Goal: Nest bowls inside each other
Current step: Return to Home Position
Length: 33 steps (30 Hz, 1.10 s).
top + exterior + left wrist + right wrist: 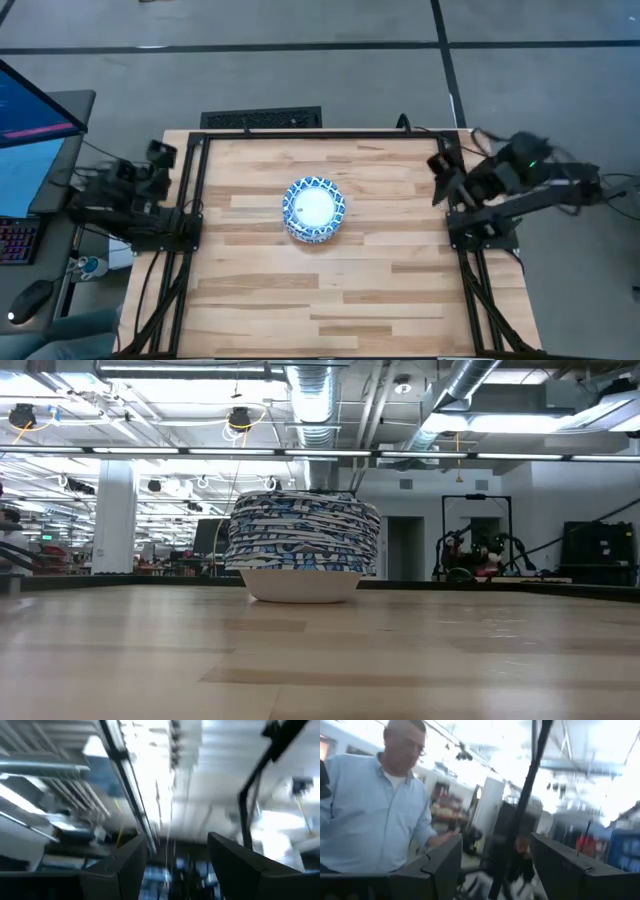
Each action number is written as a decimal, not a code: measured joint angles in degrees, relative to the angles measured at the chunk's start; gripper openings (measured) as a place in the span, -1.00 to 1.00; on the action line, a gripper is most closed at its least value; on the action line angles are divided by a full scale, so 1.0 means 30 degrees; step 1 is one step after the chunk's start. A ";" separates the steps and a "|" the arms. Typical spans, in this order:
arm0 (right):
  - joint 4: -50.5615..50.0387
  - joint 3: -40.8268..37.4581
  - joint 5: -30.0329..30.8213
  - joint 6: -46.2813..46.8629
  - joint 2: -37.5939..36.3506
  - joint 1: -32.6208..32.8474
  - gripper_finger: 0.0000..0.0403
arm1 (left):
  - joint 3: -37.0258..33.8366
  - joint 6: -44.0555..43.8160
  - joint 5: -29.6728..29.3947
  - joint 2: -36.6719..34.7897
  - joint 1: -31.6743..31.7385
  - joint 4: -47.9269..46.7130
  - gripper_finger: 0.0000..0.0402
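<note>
The bowls (314,209) stand nested in one tall stack at the middle of the wooden table (400,290). In the low view the stack (303,550) rests on the white base of its lowest bowl, with blue-and-white rims layered above. My left gripper (177,865) is open and drawn back over the table's left edge (158,158), pointing up into the room. My right gripper (495,865) is open too, raised at the table's right edge (442,172). Neither has anything between its fingers.
A black frame (330,135) runs round the table's far and side edges. A monitor (30,130) and a mouse (30,297) sit beyond the left edge. A person in a light blue shirt (375,815) shows in the right wrist view, beyond the table.
</note>
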 joint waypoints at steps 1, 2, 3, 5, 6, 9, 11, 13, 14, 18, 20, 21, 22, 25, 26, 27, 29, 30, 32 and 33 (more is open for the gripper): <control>0.1982 -0.1768 -0.0143 0.0385 -0.0630 -0.0230 0.27 | -0.1437 -0.0171 -0.0323 -0.0550 0.0000 0.1691 0.00; 0.4022 -0.3497 -0.0324 0.0614 -0.1086 -0.0473 0.27 | -0.2746 -0.0279 -0.0527 -0.1095 0.0000 0.3298 0.00; 0.6133 -0.5095 -0.0386 0.0791 -0.1376 -0.0704 0.27 | -0.3869 -0.0280 -0.0650 -0.1591 0.0000 0.4884 0.00; 0.9743 -0.8131 -0.0477 0.0909 -0.1877 -0.1089 0.27 | -0.5866 -0.0203 -0.0801 -0.2137 0.0000 0.7372 0.00; 1.0959 -0.9439 -0.0437 0.0909 -0.2054 -0.1319 0.27 | -0.6753 -0.0085 -0.0940 -0.2082 0.0000 0.8346 0.00; 1.3697 -1.2708 -0.0274 0.1186 -0.2319 -0.2118 0.27 | -0.7878 0.0040 -0.1729 -0.2054 -0.0007 0.8524 0.00; 1.5603 -1.4651 -0.0268 0.2205 -0.2147 -0.2507 0.27 | -0.7548 -0.0651 -0.2403 -0.2037 0.0001 0.4906 0.00; 1.7720 -1.6119 0.0519 0.2645 -0.1545 -0.2830 0.27 | -0.7656 -0.0992 -0.3683 -0.1872 -0.0006 0.2011 0.00; 1.8228 -1.6701 0.1160 0.2289 -0.1305 -0.3046 0.27 | -0.7617 -0.0829 -0.4358 -0.1866 0.0000 0.0658 0.00; 1.6975 -1.8079 0.3216 0.0897 -0.0860 -0.3831 0.27 | -0.7599 -0.1218 -0.4981 -0.1895 -0.0014 -0.5904 0.00; 1.5085 -1.8456 0.3229 0.0807 -0.0600 -0.4155 0.27 | -0.7599 -0.1342 -0.4915 -0.1886 -0.0015 -0.8995 0.00; 1.4093 -1.8614 0.3225 0.0803 -0.0542 -0.4287 0.27 | -0.7514 -0.1306 -0.4854 -0.1873 -0.0015 -1.0505 0.00; 1.3120 -1.8669 0.3213 0.0797 -0.0447 -0.4385 0.27 | -0.7374 -0.1008 -0.4789 -0.1676 -0.0015 -1.0764 0.00; 0.9518 -1.8791 0.3222 0.0784 -0.0070 -0.4520 0.27 | -0.7209 -0.0193 -0.4365 -0.0821 -0.0003 -1.0631 0.00; 0.8322 -1.8814 0.3209 0.0770 0.0050 -0.4584 0.27 | -0.7216 -0.0096 -0.4282 -0.0806 0.0000 -1.0753 0.00; 0.7312 -1.8796 0.3208 0.0764 0.0230 -0.4601 0.27 | -0.7217 -0.0068 -0.4306 -0.0768 -0.0007 -1.0761 0.00; 0.5045 -1.8777 0.3209 0.0771 0.0564 -0.4600 0.27 | -0.7191 -0.0166 -0.4310 -0.0671 0.0000 -1.1254 0.00; 0.3948 -1.8796 0.3203 0.0770 0.0697 -0.4600 0.27 | -0.7184 -0.0357 -0.4267 -0.0643 0.0000 -1.1503 0.00; 0.2370 -1.8771 0.3177 0.0770 0.1137 -0.4600 0.27 | -0.7162 -0.0403 -0.4278 -0.0602 0.0000 -1.1647 0.00; 0.1552 -1.8771 0.3169 0.0772 0.1312 -0.4600 0.27 | -0.7162 -0.0411 -0.4290 -0.0580 0.0000 -1.1670 0.00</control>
